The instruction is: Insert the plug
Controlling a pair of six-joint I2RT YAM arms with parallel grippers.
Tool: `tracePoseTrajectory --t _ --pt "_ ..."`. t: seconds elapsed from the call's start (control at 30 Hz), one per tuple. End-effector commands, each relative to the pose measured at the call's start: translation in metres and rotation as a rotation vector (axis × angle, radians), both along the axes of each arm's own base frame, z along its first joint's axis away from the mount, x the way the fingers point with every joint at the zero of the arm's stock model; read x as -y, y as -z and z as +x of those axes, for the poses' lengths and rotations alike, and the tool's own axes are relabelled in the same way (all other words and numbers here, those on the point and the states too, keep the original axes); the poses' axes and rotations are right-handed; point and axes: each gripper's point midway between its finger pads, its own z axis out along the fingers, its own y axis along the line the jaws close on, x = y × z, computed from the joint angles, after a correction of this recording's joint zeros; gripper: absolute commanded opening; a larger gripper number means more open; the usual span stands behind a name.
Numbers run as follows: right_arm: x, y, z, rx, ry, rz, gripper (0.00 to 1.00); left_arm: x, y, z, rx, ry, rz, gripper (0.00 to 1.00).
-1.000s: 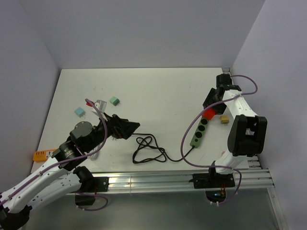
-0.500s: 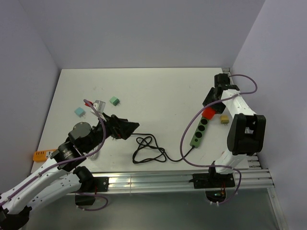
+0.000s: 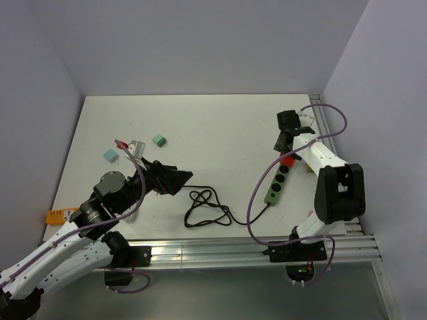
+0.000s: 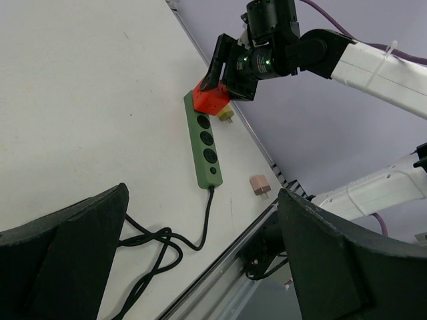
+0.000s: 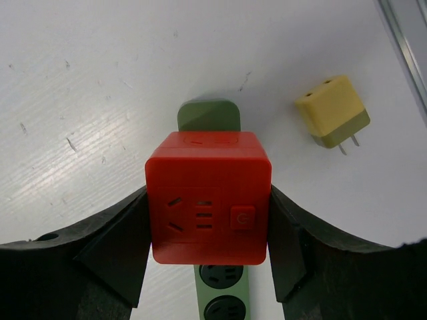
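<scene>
Two arms, one job: only the right gripper (image 3: 286,151) is at the work; the left gripper (image 3: 179,178) hangs well apart, on the other side of the table.
Right gripper: closed part-way on the red plug (image 5: 208,197), one finger flat against each side of the cube.
Plug position: directly over the far end of the green power strip (image 3: 278,181), with its socket face and switch turned up toward the wrist camera.
Strip axis: it runs diagonally from far right to near left in the top view. In the right wrist view it runs straight up and down, in line with the cube.
Key relation: the strip's rounded end shows beyond the cube and free sockets show on the near side, so the target socket lies straight below the plug. Whether the prongs have entered cannot be told, because the cube hides them.
Judged move: a straight push down along the prongs, with the cube kept square to the strip.
Left gripper: jaws fully spread and holding nothing, above the table beside the black cable (image 3: 203,210).
Nearby: a yellow adapter (image 5: 331,112) lies just beside the strip's far end, apart from it, and a tan adapter (image 4: 259,185) lies near the rail.
Obstruction: nothing visible stands between plug and strip.
Risk: the strip lies unheld and could slide or tip under the push.
</scene>
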Motion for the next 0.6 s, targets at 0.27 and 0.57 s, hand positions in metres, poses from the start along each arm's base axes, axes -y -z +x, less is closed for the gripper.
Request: tracePoseTrajectory --t 0.27,0.57 --pt "-0.025 0.065 -0.08 -0.302 -0.011 0.151 0.0 0.002 -0.009 -0.006 0.017 0.032 -0.033 0.99" --pt "-0.011 0.079 -0.098 -0.327 0.032 0.265 0.0 -0.005 -0.012 -0.012 0.014 0.026 -0.05 0.99"
